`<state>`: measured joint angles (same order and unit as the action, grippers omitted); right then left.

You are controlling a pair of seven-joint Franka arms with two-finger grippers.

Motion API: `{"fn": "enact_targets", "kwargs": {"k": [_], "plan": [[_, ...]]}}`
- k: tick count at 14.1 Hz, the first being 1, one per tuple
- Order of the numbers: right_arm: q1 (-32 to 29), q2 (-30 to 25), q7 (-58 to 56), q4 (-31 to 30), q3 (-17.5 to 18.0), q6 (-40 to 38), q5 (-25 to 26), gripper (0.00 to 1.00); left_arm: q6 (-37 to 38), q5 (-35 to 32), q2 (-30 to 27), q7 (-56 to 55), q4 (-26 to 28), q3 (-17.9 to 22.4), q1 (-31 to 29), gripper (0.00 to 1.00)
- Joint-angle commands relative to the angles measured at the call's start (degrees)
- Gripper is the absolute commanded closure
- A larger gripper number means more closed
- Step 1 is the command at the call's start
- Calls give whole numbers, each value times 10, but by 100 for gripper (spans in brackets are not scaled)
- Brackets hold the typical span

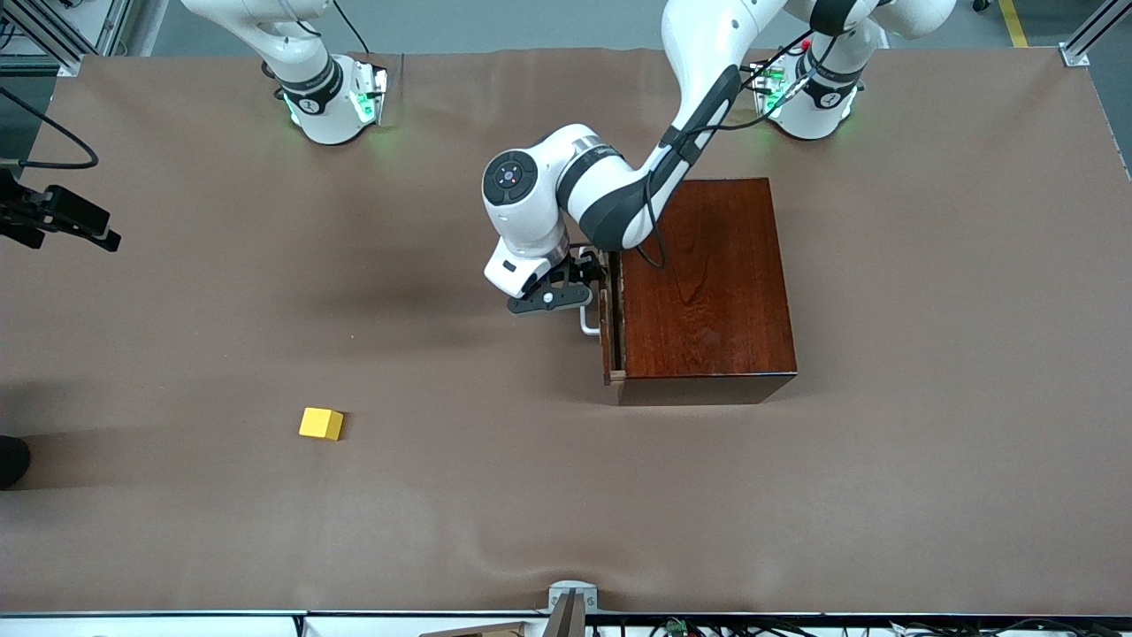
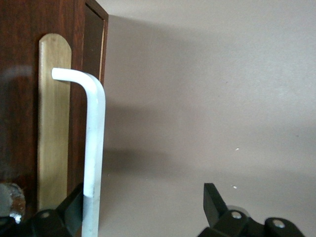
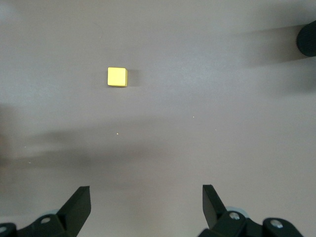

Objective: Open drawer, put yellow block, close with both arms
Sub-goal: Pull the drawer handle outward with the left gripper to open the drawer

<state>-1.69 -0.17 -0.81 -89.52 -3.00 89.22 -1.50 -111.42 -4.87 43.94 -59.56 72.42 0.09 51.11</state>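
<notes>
The dark mahogany box [image 1: 707, 283] stands toward the left arm's end of the table. The drawer [image 1: 608, 332] stands out a narrow crack from it. Its dark front [image 2: 19, 98] carries a white bar handle [image 1: 588, 323]. My left gripper [image 1: 573, 287] is open at the handle. In the left wrist view the handle [image 2: 94, 148] lies just inside one finger [image 2: 74, 202] of that gripper [image 2: 143, 197], and nothing grips it. The yellow block [image 1: 320, 423] lies on the table toward the right arm's end. My right gripper [image 3: 145, 195] is open and empty, high over the table, with the block [image 3: 117, 77] below it.
A brown cloth covers the table [image 1: 566, 495]. A black gripper-like shape [image 1: 62, 217] shows at the view's edge toward the right arm's end. A dark round object [image 1: 11, 460] lies at the same edge, also seen in the right wrist view [image 3: 308, 39].
</notes>
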Motion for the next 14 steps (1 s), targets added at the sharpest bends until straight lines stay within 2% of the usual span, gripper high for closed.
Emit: {"fn": "enact_targets", "kwargs": {"k": [1, 8, 11, 14], "plan": [[-3, -1, -3, 7, 3, -7, 3, 0, -29, 8, 7, -8, -14, -2, 7, 0], [-3, -1, -3, 7, 3, -7, 3, 0, -84, 13, 12, -5, -14, -11, 10, 0], [-3, -1, -4, 7, 3, -7, 3, 0, -110, 48, 15, -5, -14, -14, 9, 0], [-3, -1, -3, 7, 3, -7, 3, 0, -140, 50, 22, -8, -14, -16, 14, 0]]}}
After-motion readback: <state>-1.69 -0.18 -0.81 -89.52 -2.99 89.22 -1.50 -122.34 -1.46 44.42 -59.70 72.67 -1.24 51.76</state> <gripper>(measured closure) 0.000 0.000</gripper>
